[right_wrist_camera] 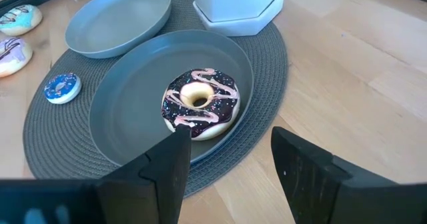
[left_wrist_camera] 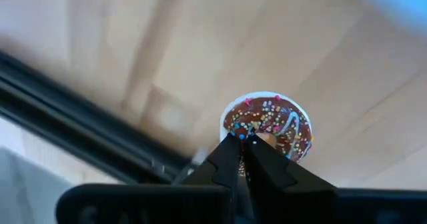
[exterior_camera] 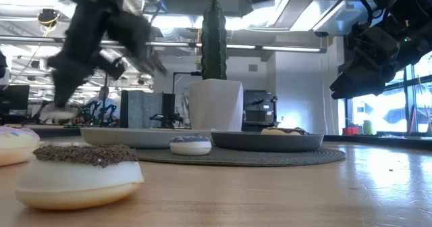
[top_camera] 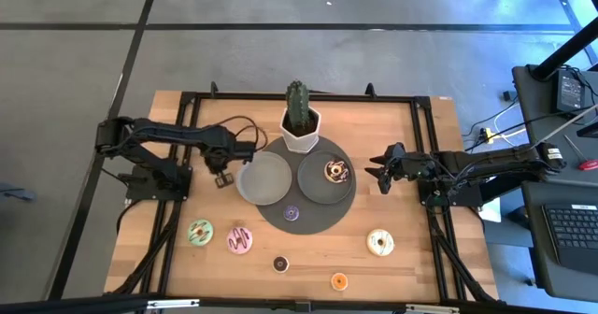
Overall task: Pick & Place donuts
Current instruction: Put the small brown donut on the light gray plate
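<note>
My left gripper [left_wrist_camera: 244, 147] is shut on a small chocolate donut with coloured sprinkles [left_wrist_camera: 270, 124]. It stands over the wood left of the light grey plate [top_camera: 264, 178]; [top_camera: 222, 178] marks it in the high view. My right gripper [right_wrist_camera: 230, 151] waits open, right of the dark plate [top_camera: 318, 188], which holds a dark-frosted donut [right_wrist_camera: 199, 103]. A small purple donut [top_camera: 291, 212] lies on the round mat. Green [top_camera: 200, 232], pink [top_camera: 240, 240], small dark [top_camera: 280, 264], orange [top_camera: 339, 280] and cream [top_camera: 380, 242] donuts lie along the near side. My left gripper pinches the small chocolate donut's rim [left_wrist_camera: 239, 132] between its two fingertips. The fingers come from above, pointing steeply down. The donut sits at their free ends with its frosted side up and looks lifted clear of the wood.
A white pot with a cactus [top_camera: 300, 127] stands behind the two plates on the dark round mat [top_camera: 308, 222]. Black frame rails [top_camera: 182, 164] run along the table's left and right sides. Cables lie near the left arm.
</note>
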